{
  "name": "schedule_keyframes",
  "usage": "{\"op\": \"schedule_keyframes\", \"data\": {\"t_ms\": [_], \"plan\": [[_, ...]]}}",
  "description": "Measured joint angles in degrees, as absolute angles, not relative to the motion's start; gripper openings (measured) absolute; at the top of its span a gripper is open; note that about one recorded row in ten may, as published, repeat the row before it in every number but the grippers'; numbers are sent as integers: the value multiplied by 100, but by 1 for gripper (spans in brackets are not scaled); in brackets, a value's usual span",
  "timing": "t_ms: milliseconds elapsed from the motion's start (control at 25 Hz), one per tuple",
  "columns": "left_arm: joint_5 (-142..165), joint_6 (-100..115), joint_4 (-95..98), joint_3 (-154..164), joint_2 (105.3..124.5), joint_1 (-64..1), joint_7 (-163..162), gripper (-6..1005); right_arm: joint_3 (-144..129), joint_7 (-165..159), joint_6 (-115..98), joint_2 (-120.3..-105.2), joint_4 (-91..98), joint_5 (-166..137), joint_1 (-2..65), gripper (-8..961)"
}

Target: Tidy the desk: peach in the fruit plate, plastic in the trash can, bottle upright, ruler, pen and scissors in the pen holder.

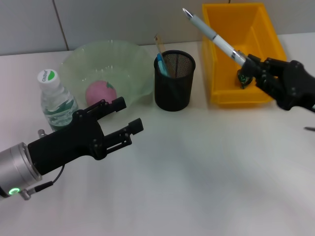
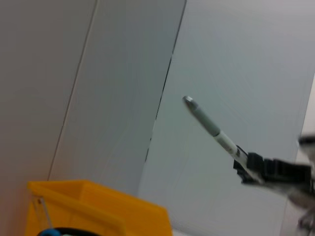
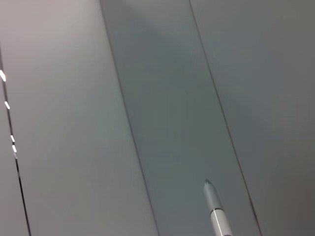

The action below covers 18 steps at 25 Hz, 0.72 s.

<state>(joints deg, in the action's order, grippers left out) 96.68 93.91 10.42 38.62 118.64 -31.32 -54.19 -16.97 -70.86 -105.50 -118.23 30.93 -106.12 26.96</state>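
We see the right tool (image 1: 247, 66) clenched on the pen (image 1: 212, 34), held tilted in the air above the yellow bin (image 1: 216, 59), right of the mesh pen holder (image 1: 174, 81). Left tool (image 1: 123, 120) released, hovering over the white tabletop (image 1: 197, 172) left of the holder. Peach (image 1: 100, 92) in the green plate (image 1: 133, 59), bottle (image 1: 55, 101) upright beside it. Grey panelled wall (image 1: 98, 19) behind.

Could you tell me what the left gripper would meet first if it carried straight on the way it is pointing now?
Probably the pen holder. The left gripper, open and empty, points up and to the right toward the holder's base in the head view. Depth is unclear, so it may pass in front of the holder instead.
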Motion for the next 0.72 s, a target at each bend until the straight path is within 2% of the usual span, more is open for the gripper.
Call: {"op": "schedule_keyframes", "data": {"t_ms": [80, 200, 360, 400, 440, 720], "plan": [[9669, 9313, 1087, 3913, 11864, -3132, -5308, 751, -1769, -7462, -10505, -11785, 3407, -10676, 2705, 131], [9675, 9073, 1267, 4161, 11864, -3137, -5163, 750, -2135, -8786, -10269, -11593, 4224, -10886, 2759, 131], [9677, 8903, 1335, 4321, 11859, -3161, -5198, 750, -2482, -10604, -10046, -11177, 4919, -11234, 2985, 131], [9677, 8868, 1337, 4362, 11857, -3177, -5222, 750, -2532, -11184, -10075, -10983, 5099, -11375, 3148, 131], [9677, 8868, 1337, 4362, 11857, -3177, -5222, 750, -2532, -11184, -10075, -10983, 5099, -11375, 3148, 131], [9635, 8858, 1342, 4368, 11866, -3206, -5242, 750, -3335, -12802, -10541, -10275, 5467, -12376, 4139, 131]]}}
